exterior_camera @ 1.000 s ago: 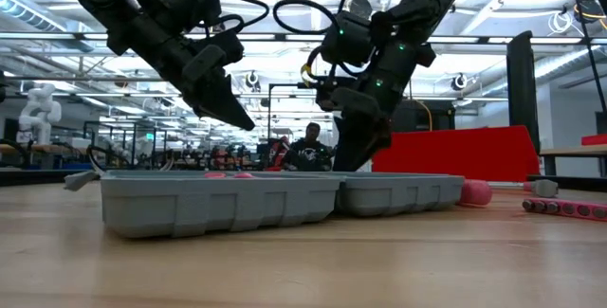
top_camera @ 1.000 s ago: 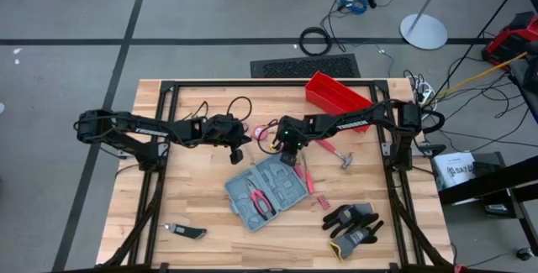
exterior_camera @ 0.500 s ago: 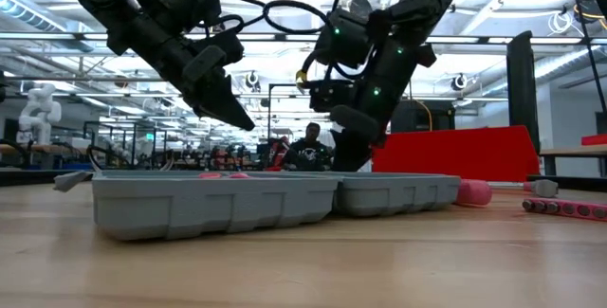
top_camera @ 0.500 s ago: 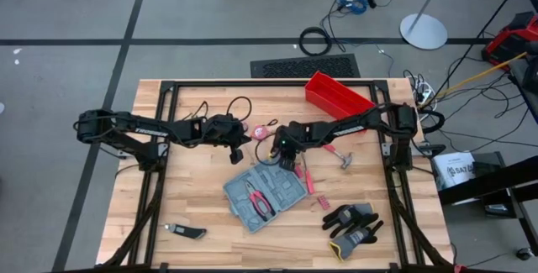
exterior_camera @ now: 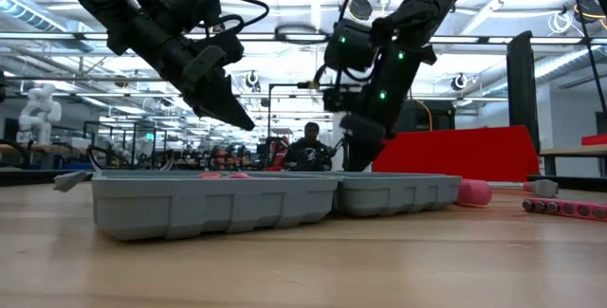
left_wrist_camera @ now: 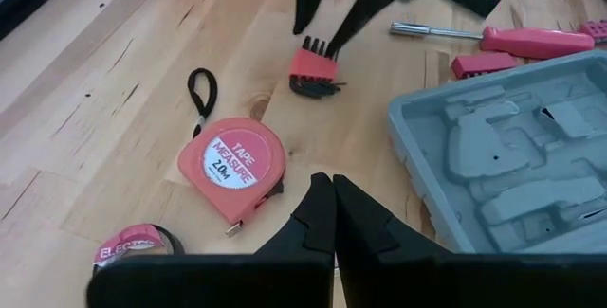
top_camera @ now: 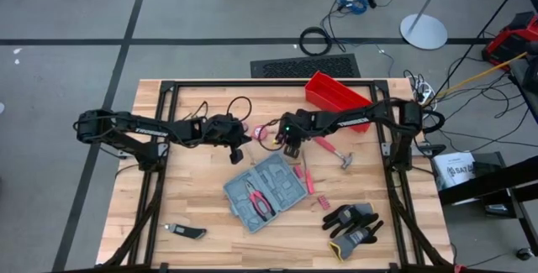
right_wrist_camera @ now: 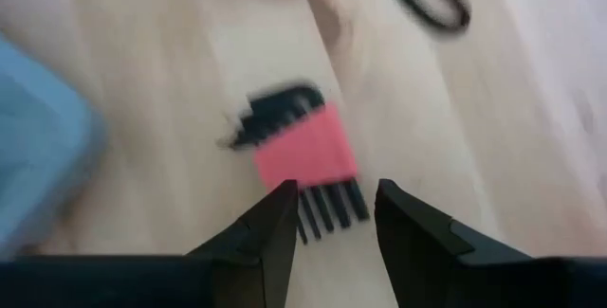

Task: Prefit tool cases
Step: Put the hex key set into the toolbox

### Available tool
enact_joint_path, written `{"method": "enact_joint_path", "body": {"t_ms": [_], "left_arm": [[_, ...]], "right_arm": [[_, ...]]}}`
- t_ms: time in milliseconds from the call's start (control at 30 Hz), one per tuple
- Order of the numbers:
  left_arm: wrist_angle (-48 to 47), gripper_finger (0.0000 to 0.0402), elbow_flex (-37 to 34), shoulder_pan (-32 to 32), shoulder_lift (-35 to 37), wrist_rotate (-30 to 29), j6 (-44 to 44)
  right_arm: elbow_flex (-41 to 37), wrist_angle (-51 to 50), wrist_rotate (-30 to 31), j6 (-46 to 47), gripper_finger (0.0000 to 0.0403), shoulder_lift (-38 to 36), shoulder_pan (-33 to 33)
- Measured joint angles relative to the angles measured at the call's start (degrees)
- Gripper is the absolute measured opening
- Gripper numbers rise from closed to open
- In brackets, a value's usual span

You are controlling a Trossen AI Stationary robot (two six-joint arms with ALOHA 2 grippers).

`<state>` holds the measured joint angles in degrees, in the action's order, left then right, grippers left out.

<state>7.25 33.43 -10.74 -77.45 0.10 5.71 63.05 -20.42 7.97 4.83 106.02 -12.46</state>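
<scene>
The grey tool case lies open and flat on the wooden table, its moulded slots facing up and red-handled pliers in one of them. Just past its far corner lies a hex key set in a red holder. My right gripper hangs open over the set, pointing steeply down, with the set's key ends below the gap between its fingers. I see no touch. My left gripper is shut and holds nothing, up in the air left of the case, above a red tape measure.
A red bin stands at the far right. A hammer and a pink screwdriver lie right of the case, with black gloves near the front right. A utility knife lies front left. A tape roll lies by the tape measure.
My right gripper has drawn away from the case's far corner toward the table's far edge and turned at the wrist, staying open. It now hangs over the hex key set. The case has slid slightly toward the table's left.
</scene>
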Motion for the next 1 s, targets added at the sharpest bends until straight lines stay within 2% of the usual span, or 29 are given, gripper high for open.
{"method": "enact_joint_path", "body": {"t_ms": [133,333,500,800,1000], "left_arm": [[0.0,0.0002,0.0,0.0,0.0,0.0,0.0],[0.0,0.0002,0.0,0.0,0.0,-0.1,-0.1],[0.0,0.0002,0.0,0.0,0.0,-0.4,-0.2],[1.4,0.0002,0.0,0.0,0.0,-0.6,-0.6],[1.3,0.0002,0.0,0.0,0.0,-0.6,-0.6]], "right_arm": [[0.1,0.6,-5.3,-2.5,0.0132,-0.6,-1.4],[0.7,2.5,-9.8,-9.9,0.0133,-0.5,-1.2],[0.7,2.7,-9.7,-13.2,0.0154,-0.2,-1.0],[0.8,3.3,-8.1,-14.7,0.0221,1.2,-1.1],[1.1,3.5,-7.8,-14.5,0.0229,4.4,-1.4]]}}
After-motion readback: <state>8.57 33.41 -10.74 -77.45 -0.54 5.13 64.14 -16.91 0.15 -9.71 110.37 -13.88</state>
